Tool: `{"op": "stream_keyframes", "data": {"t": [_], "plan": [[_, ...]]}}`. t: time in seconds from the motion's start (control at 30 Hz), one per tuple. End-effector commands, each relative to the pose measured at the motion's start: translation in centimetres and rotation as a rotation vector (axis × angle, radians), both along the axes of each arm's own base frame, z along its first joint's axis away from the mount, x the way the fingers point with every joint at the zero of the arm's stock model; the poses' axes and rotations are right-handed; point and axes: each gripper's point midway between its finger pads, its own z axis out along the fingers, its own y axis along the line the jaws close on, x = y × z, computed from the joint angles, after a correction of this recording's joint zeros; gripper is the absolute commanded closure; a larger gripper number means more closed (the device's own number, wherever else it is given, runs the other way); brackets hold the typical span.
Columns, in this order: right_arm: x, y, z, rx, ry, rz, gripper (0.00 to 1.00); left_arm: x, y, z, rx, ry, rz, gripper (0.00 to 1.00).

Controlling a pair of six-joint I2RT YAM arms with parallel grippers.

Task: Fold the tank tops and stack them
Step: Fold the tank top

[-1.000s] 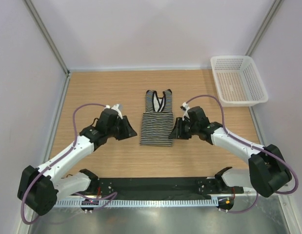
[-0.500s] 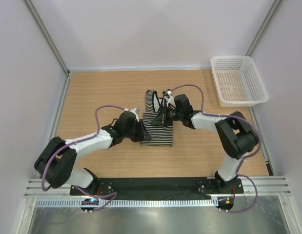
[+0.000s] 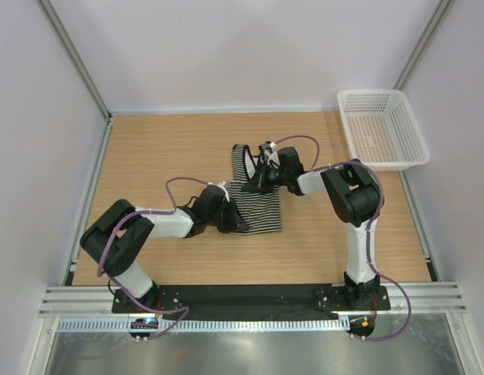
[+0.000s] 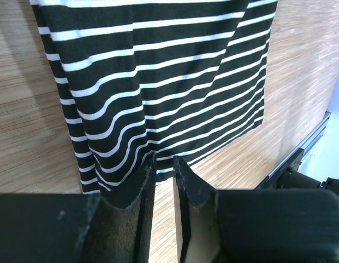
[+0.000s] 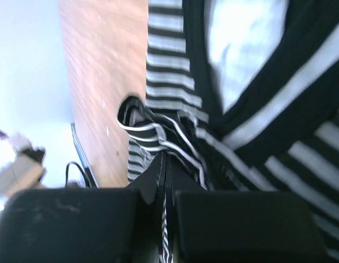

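Observation:
One black-and-white striped tank top (image 3: 259, 206) lies flat on the wooden table, neck toward the back. My left gripper (image 3: 232, 221) is low at its lower-left hem. In the left wrist view the jaws (image 4: 164, 164) stand a narrow gap apart, tips at the hem of the tank top (image 4: 158, 82), with bare wood showing between them. My right gripper (image 3: 259, 175) is at the neck and strap area. In the right wrist view it (image 5: 168, 159) is shut, with bunched striped fabric (image 5: 158, 131) pinched between the fingers.
A white plastic mesh basket (image 3: 381, 92) stands at the back right corner. Metal frame posts and pale walls bound the table on the left, back and right. A black rail runs along the near edge.
Both arms have swung inward onto the tank top. The right gripper reached the neck area and closed on fabric, bunching it. The left gripper came to the lower-left hem.

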Motion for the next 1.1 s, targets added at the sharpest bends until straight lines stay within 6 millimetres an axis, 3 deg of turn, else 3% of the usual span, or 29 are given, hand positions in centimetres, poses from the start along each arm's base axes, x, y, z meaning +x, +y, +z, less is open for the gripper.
{"op": "stream_keyframes", "data": {"t": [0.0,0.2,0.33,0.4,0.47,0.5,0.53,0.67,0.73,0.77,0.8,0.83,0.87,0.93,0.97,1.07], "plan": [[3.3,0.6,1.6,0.039,-0.082,-0.024,0.98,-2.8,2.3,-3.7,0.125,0.088,-0.011,0.79],[6.8,-0.2,3.4,0.066,-0.1,-0.057,0.95,-3.5,3.3,-3.7,0.159,0.094,-0.008,0.8],[6.3,-0.1,6.7,0.091,-0.15,-0.022,0.86,-3.0,3.3,-2.1,0.162,0.058,-0.009,0.76],[5.3,-0.7,8.8,0.076,-0.191,-0.015,0.73,-2.2,2.9,-0.3,0.144,0.016,-0.003,0.7],[4.3,-1.4,10.0,0.047,-0.221,-0.011,0.68,-2.1,3.0,0.5,0.15,0.001,-0.011,0.65],[3.2,-2.1,9.1,0.004,-0.186,-0.019,0.63,-1.8,2.8,1.5,0.142,-0.014,-0.01,0.61],[2.6,-2.8,10.9,-0.013,-0.248,-0.016,0.62,-1.8,2.8,2.0,0.137,-0.023,-0.012,0.56],[-0.6,-5.0,10.9,-0.088,-0.259,-0.033,0.6,-1.6,2.9,4.1,0.115,-0.064,-0.012,0.47],[-3.1,-6.0,8.9,-0.122,-0.207,-0.023,0.55,-1.6,3.3,5.2,0.124,-0.084,-0.003,0.45],[-3.9,-6.5,9.7,-0.124,-0.228,-0.03,0.49,-1.8,3.7,5.2,0.144,-0.084,-0.003,0.45],[-5.7,-7.3,7.9,-0.156,-0.171,-0.03,0.49,-1.8,4.0,5.4,0.152,-0.089,0.0,0.45],[-6.3,-8.0,7.4,-0.186,-0.164,-0.051,0.48,-1.8,4.3,5.9,0.155,-0.104,0.007,0.45],[-8.3,-8.7,6.4,-0.224,-0.123,-0.039,0.47,-2.1,4.8,5.6,0.173,-0.097,0.007,0.45],[-9.7,-9.6,5.5,-0.285,-0.105,-0.058,0.46,-2.4,5.3,5.6,0.181,-0.096,0.006,0.46],[-11.6,-9.7,5.1,-0.308,-0.087,-0.038,0.45,-2.7,5.7,5.2,0.198,-0.085,0.006,0.46],[-14.7,-9.4,3.9,-0.358,-0.063,-0.002,0.43,-3.1,6.7,4.4,0.225,-0.073,0.008,0.47]]}}
